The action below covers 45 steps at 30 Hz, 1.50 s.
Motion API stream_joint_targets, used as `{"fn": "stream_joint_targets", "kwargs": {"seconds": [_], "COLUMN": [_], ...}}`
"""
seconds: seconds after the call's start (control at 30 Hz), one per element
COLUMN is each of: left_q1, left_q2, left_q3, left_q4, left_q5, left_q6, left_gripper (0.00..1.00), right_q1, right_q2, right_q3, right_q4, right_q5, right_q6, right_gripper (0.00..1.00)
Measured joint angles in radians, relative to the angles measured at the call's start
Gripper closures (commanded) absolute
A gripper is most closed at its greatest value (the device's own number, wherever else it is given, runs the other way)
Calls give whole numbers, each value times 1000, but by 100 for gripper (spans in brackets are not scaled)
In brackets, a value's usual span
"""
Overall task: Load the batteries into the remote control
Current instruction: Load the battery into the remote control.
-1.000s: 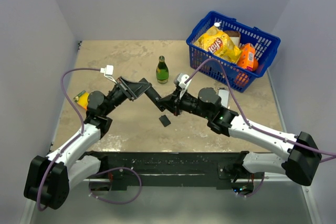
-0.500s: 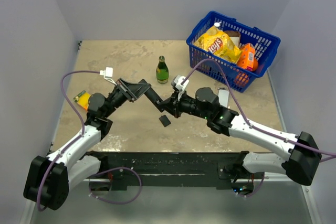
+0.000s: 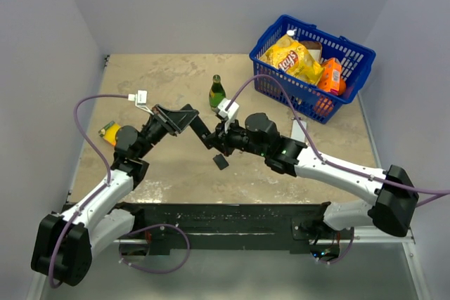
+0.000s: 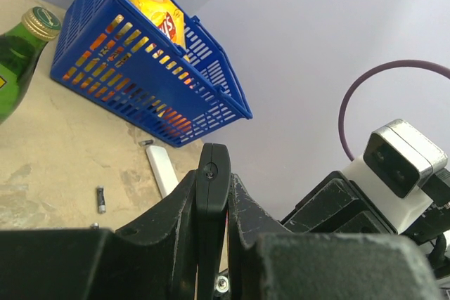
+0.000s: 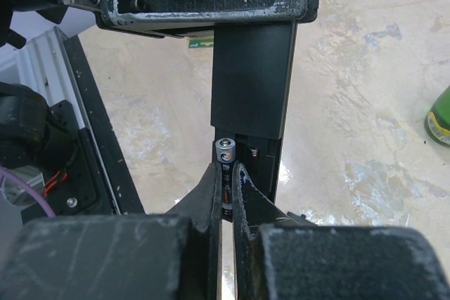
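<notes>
My left gripper (image 3: 188, 119) is shut on the black remote control (image 3: 202, 133) and holds it in the air, seen edge-on between the jaws in the left wrist view (image 4: 212, 187). My right gripper (image 3: 221, 138) is shut on a battery (image 5: 225, 163), whose silvery tip sits at the open battery compartment (image 5: 259, 163) at the remote's (image 5: 253, 82) lower end. A second battery (image 4: 101, 199) lies on the table. The small black cover piece (image 3: 221, 161) lies on the table below the grippers.
A green bottle (image 3: 217, 94) stands just behind the grippers. A blue basket (image 3: 351, 68) with snack packs is at the back right. A flat white device (image 3: 299, 130) lies by the right arm. A yellow-orange item (image 3: 109, 131) lies at the left.
The right gripper has moved a little left and down, keeping the remote and the battery together. The right arm has stretched further left.
</notes>
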Motion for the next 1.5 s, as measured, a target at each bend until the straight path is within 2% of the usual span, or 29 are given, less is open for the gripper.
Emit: {"fn": "stream_joint_targets", "kwargs": {"seconds": [0.4,1.1,1.23,1.4,1.5], "left_q1": [3,20,21,21,21], "left_q2": [-9,-10,-10,-10,-10], "left_q3": [-10,-10,-11,-16,-16], "left_q4": [0,29,42,61,61], "left_q5": [-8,68,74,75,67], "left_q6": [52,183,193,193,192], "left_gripper": [100,100,100,100,100], "right_q1": [10,4,3,3,3], "right_q2": [45,158,161,150,136], "right_q3": [29,137,144,146,139], "right_q4": [-31,-140,-144,-148,-150], "right_q5": [35,32,24,23,24], "right_q6": [22,79,79,86,87], "right_gripper": [100,100,83,78,67]}}
